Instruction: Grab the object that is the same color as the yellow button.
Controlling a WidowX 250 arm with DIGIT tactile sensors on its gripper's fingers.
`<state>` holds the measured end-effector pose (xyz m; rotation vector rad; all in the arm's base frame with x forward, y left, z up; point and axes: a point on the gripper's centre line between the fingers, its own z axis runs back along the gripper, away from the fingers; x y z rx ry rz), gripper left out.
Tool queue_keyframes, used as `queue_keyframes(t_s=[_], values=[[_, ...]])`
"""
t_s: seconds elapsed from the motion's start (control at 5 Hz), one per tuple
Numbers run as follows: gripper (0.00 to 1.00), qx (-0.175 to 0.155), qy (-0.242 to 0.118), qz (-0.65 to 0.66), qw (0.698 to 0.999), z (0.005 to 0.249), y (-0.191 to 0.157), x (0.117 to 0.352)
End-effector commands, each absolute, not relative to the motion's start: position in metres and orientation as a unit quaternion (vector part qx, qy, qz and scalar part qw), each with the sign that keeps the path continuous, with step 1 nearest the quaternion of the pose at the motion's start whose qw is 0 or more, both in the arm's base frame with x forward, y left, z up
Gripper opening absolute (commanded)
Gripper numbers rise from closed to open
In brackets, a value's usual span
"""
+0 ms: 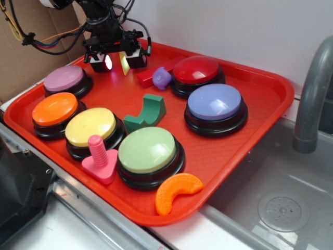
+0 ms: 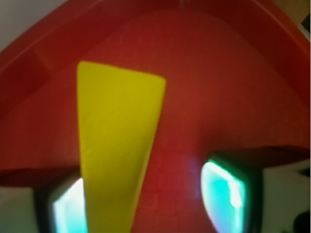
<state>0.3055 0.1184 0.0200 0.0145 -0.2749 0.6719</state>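
Closest to me on the red tray (image 1: 244,151), at about six o'clock, I've got an orange crescent piece (image 1: 177,191) lying near the front rim. Just behind it at seven o'clock sits the light green button (image 1: 148,153), and touching its left side, a pink peg on a triangular base (image 1: 100,159). Moving back, the yellow button (image 1: 91,128) shows at nine o'clock of the green one, with the orange button (image 1: 55,112) beside it further left. In the middle of the tray I see a green arch block (image 1: 148,113); at three o'clock from it, the lavender-blue button (image 1: 215,107).

Further back: a pink-mauve button (image 1: 65,80) at the far left, a red button (image 1: 196,74) at roughly one o'clock, and a small purple piece (image 1: 162,78) resting against a red bar (image 1: 152,75) just left of it.

At the far rim, around eleven o'clock, my gripper (image 1: 117,61) hangs low over the tray. The yellow wedge (image 1: 124,62) sits between its two fingers. On the wrist view the wedge (image 2: 116,145) stands tall and tapered, hard against the left pad (image 2: 68,208), while the right pad (image 2: 221,194) stands clear of it with bare tray between. So the claw is spread, not pinching yet. I cannot tell whether the left pad actually touches the wedge.
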Motion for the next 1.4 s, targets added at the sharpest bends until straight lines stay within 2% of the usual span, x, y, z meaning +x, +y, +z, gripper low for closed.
queue_keyframes(t_s=[0.0, 0.2, 0.4, 0.6, 0.8, 1.0, 1.2], values=[[0.0, 0.023, -0.156, 0.277, 0.948, 0.058, 0.125, 0.313], [0.0, 0.031, -0.16, 0.232, 0.959, 0.088, 0.114, 0.308], [0.0, 0.01, -0.128, 0.179, 0.976, 0.117, 0.096, 0.291], [0.0, -0.007, -0.093, 0.134, 0.987, 0.132, 0.077, 0.265], [0.0, -0.011, -0.052, 0.076, 0.996, 0.137, 0.056, 0.238], [0.0, -0.022, -0.027, 0.043, 0.998, 0.131, 0.042, 0.217], [0.15, -0.006, -0.022, 0.058, 0.998, 0.133, 0.042, 0.217]])
